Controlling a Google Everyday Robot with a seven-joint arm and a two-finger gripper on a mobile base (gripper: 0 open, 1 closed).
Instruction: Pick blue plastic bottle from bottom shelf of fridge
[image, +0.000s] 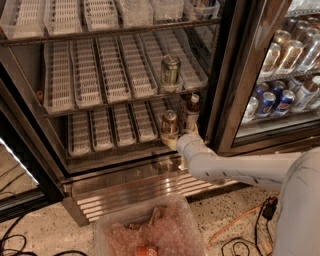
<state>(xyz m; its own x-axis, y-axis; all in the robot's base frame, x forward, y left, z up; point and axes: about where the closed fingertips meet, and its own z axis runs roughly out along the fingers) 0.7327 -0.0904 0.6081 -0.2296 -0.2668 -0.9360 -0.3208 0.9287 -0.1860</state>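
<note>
Because the blue plastic bottle (190, 114) stands upright at the right end of the bottom shelf (107, 131) of the fridge (227, 75), its long axis runs straight up and down, white cap on top. A grasp therefore has to meet its side from the front.

The hand (173, 141) sits low at the front lip of that shelf, at the end of the white arm (235, 170) that comes in from the right of the camera view. From the hand, the bottle lies higher, deeper into the shelf and a little to the right.

Directly behind the hand, and nearer to it than the bottle, stands a copper-topped can (169, 123). It is just beside the bottle on the left, though whether the two touch cannot be told. As things lie, the hand looks lined up more with the can than with the bottle.

The wrist covers most of the hand from this angle, but it is mostly open, though whether it is moving cannot be told. The bottle stands free on the shelf and is not yet held.

With the right arm already at the shelf, it is the natural choice of side. The coming move probably calls for a small shift to the right and a rise to the height of the bottle's body, then a push inward. The gap is tight, with the can on one side and the black door frame of the fridge close on the other. A straight advance from the present spot would likely nudge the can first.
</note>
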